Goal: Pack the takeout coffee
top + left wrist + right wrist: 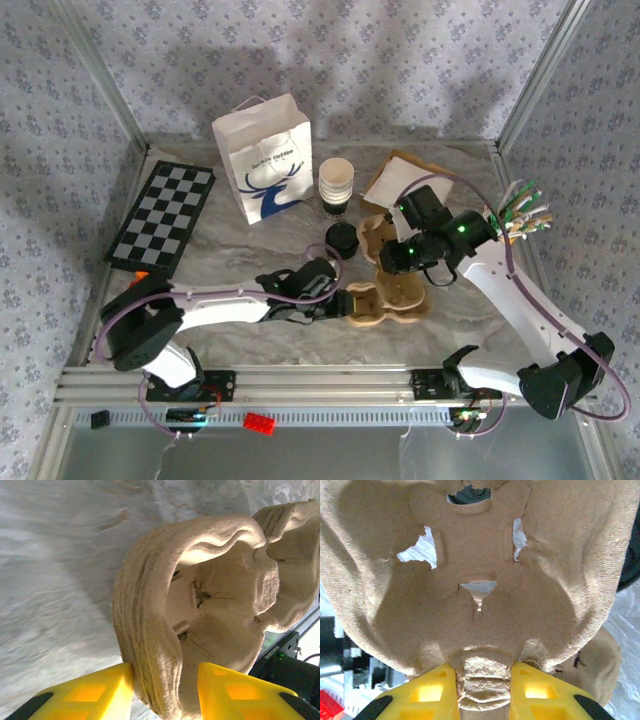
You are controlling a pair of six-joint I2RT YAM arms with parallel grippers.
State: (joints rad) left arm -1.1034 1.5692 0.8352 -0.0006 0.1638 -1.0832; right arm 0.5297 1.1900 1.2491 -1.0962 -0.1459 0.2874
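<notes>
A stack of brown pulp cup carriers [365, 312] lies on the marble table, front centre. My left gripper [340, 300] [165, 672] is part open around the stack's left rim wall [150, 645], one finger outside and one inside a cup well. My right gripper [400, 258] [483, 672] is shut on the middle rib of the top carrier [398, 290] [480, 580], which is tilted up off the stack. A white paper bag [265, 170] with a blue deer print stands at the back. Beside it are stacked paper cups [336, 185] and a black lid [342, 238].
A checkered board [162, 215] lies at the left. A flat brown paper piece [395, 175] rests at the back right. A bundle of coloured sticks stands near the right frame post. A red block [258, 422] sits on the front rail.
</notes>
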